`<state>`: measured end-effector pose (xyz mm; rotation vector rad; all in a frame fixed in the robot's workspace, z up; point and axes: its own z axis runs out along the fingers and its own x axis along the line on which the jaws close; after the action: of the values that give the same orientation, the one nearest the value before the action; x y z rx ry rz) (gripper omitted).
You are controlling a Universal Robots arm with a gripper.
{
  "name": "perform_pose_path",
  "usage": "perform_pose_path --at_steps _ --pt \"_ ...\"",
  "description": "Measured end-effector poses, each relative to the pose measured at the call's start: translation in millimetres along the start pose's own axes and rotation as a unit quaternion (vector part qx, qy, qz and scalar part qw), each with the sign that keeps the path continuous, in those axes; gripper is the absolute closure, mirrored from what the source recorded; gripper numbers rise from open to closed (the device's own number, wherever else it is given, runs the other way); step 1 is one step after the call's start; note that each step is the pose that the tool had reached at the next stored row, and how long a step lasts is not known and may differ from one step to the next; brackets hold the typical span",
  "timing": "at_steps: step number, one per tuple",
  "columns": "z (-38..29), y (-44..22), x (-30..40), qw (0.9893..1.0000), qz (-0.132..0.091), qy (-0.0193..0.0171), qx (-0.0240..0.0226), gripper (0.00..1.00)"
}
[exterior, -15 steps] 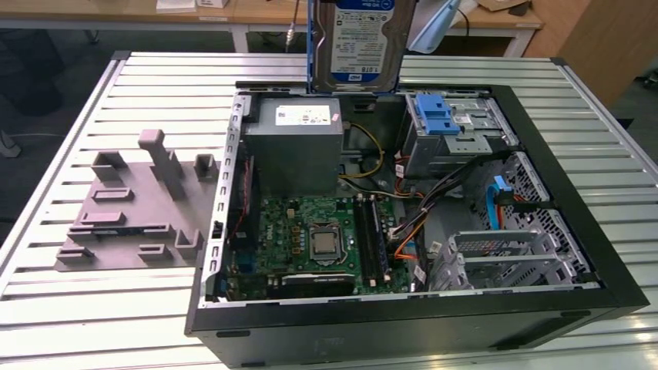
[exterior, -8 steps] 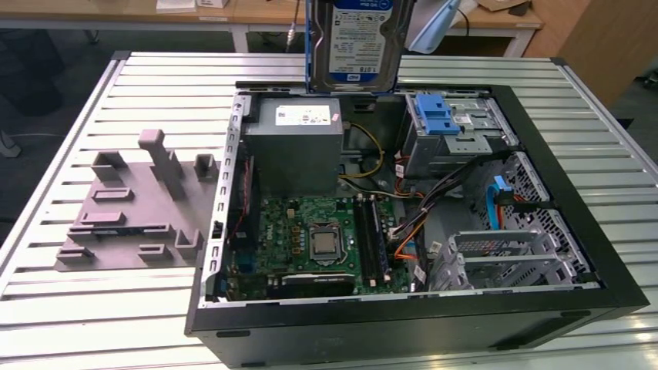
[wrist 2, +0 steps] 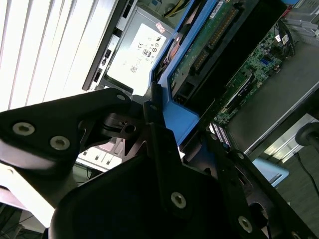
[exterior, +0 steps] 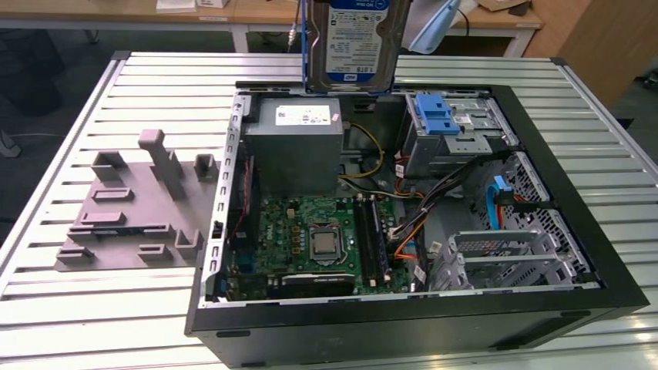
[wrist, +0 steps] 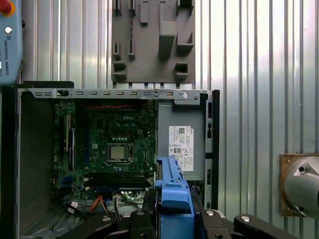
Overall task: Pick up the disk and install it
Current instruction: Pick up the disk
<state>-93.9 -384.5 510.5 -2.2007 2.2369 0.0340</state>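
Observation:
The disk (exterior: 355,42) hangs upright above the far wall of the open computer case (exterior: 575,254), its white-and-blue label facing the exterior view. A blue plastic carrier frame edges it. In the second wrist view my gripper (wrist 2: 164,117) is shut on the blue frame, and the disk's (wrist 2: 209,45) green circuit-board side runs away from the black fingers (wrist 2: 154,124). In the first wrist view the blue edge of the disk (wrist: 172,191) stands between the gripper's (wrist: 172,219) jaws, over the case interior.
Inside the case lie a grey power supply box (exterior: 298,146), a green motherboard (exterior: 313,239), a silver drive cage with a blue latch (exterior: 442,123) and a second cage (exterior: 504,254). A grey moulded fixture (exterior: 134,204) rests on the slatted table (exterior: 62,308) at the exterior view's left.

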Motion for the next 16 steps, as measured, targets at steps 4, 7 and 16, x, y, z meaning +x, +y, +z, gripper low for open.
perform_pose_path --at_steps 4,7,16 --pt "0.0 0.1 0.0 1.0 0.0 0.0 0.0 0.64" --pt "0.0 0.1 0.0 1.0 0.0 0.0 0.0 0.64" --pt "0.1 5.0 0.1 1.0 0.0 0.0 0.0 0.64"
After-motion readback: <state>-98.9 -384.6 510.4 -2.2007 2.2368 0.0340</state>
